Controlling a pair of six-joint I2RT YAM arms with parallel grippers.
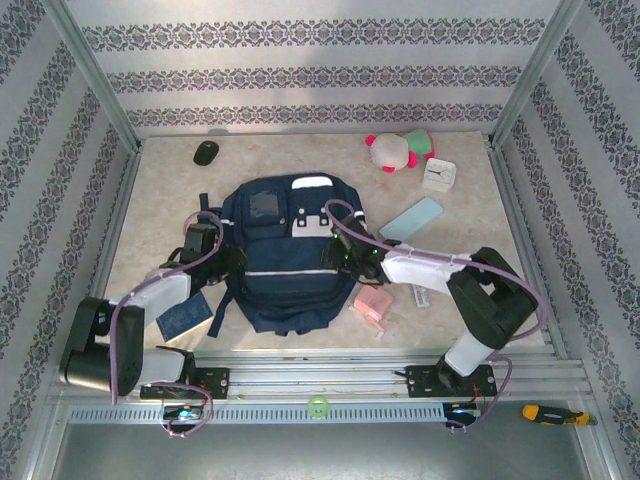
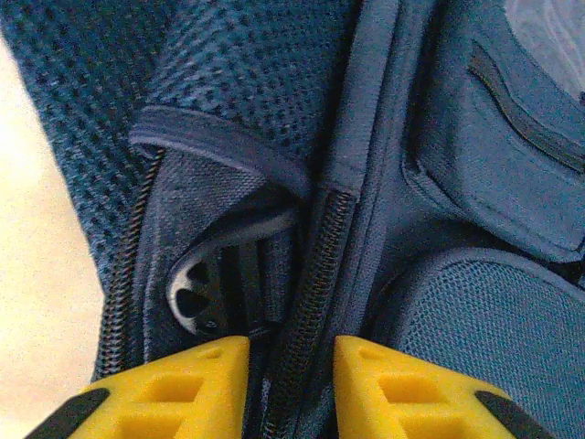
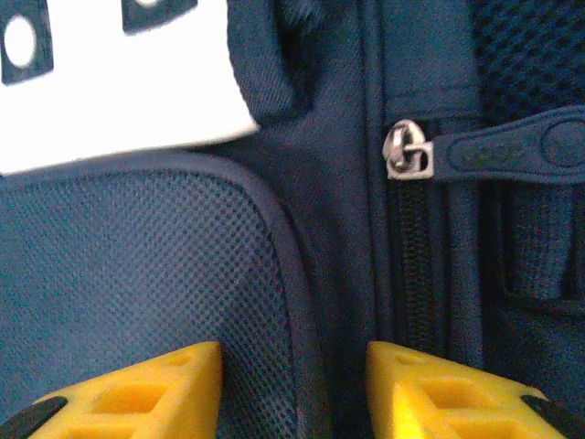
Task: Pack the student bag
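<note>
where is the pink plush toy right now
Top view: the pink plush toy lies at the far right of the table, just left of a small white square item and beyond the student bag.

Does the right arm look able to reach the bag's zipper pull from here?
Probably yes: the zipper pull lies uncovered just ahead of the right end effector, slightly to one side.

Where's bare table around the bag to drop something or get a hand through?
Free: the far strip between the mouse and the plush toy, behind the student bag; the left strip between mouse and left arm. Crowded: right of the bag, with blue case, pink box, right arm.
</note>
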